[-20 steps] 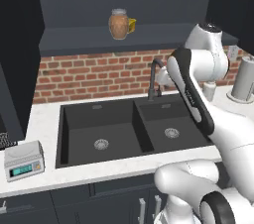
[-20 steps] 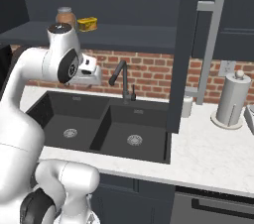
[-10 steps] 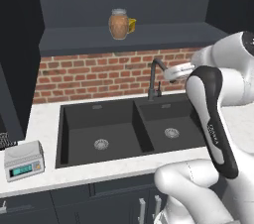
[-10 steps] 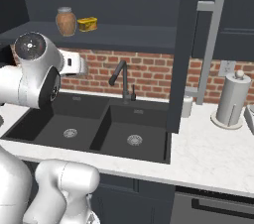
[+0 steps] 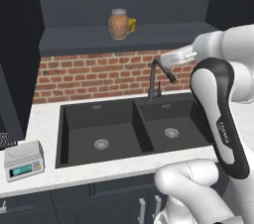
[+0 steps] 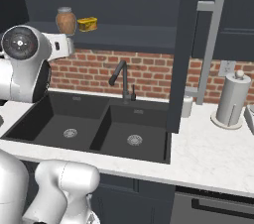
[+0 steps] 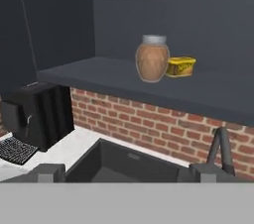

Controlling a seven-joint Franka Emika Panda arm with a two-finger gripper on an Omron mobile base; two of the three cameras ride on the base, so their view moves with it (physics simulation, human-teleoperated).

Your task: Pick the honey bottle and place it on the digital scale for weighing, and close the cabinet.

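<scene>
White arm raised, pincer (image 7: 127, 172) facing the shelved honey bottle (image 7: 152, 59).

The honey bottle (image 7: 153, 59) and a yellow container (image 7: 181, 67) stand on the cabinet shelf (image 7: 99, 77).

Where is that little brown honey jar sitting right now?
The honey bottle stands on the open cabinet shelf above the sink, touching or nearly touching a small yellow container.

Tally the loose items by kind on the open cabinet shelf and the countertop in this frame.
Honey bottle: 1
Yellow container: 1
Digital scale: 1
Paper towel holder: 1
Soap dispenser: 1
Total: 5
</scene>
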